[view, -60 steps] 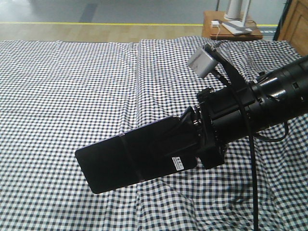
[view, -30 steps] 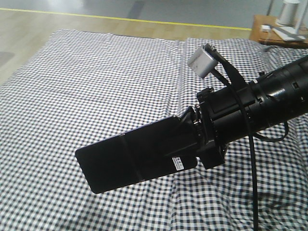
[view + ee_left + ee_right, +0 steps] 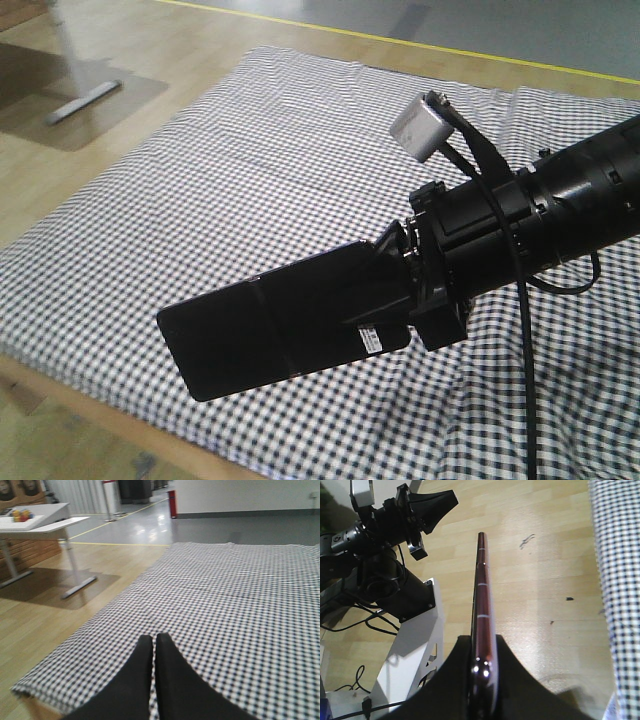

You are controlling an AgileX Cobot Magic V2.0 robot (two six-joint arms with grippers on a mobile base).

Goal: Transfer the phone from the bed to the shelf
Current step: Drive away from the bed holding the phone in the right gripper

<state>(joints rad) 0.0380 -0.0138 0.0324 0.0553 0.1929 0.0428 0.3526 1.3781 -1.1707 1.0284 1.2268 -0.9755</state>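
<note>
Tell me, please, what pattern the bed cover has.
The bed cover is black-and-white gingham, clearest in the left wrist view.

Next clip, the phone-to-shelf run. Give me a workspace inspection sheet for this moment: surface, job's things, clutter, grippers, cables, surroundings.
Surface: bed under a black-and-white check cover, lightly wrinkled; its near edge shows at lower left.
Job's things: phone held in the air above the cover, clamped at one end, screen edge-on in the right wrist view. Shelf not in view.
Clutter: nothing seen on the cover.
Grippers: right gripper shut on the phone; left gripper shut and empty, fingers together, above the cover.
Cables: black cable hangs from the right arm.
Surroundings: wooden floor, yellow line, white table off to the side.
</note>
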